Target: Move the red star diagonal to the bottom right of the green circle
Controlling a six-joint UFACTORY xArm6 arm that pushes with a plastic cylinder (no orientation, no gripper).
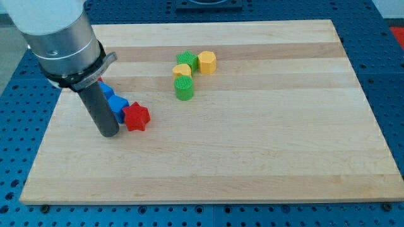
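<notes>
The red star (136, 117) lies on the wooden board (252, 164) at the view's left. My tip (108, 134) rests on the board just left of the red star, slightly below it, close to touching. The green circle (184, 89) stands near the board's upper middle, up and to the right of the red star. The rod and arm hide part of the blue blocks behind them.
A blue block (118, 105) touches the red star's upper left, with another blue block (106, 92) and a bit of red behind the rod. A yellow heart-like block (182, 70), a green star-like block (187, 60) and a yellow hexagon (207, 62) cluster above the green circle.
</notes>
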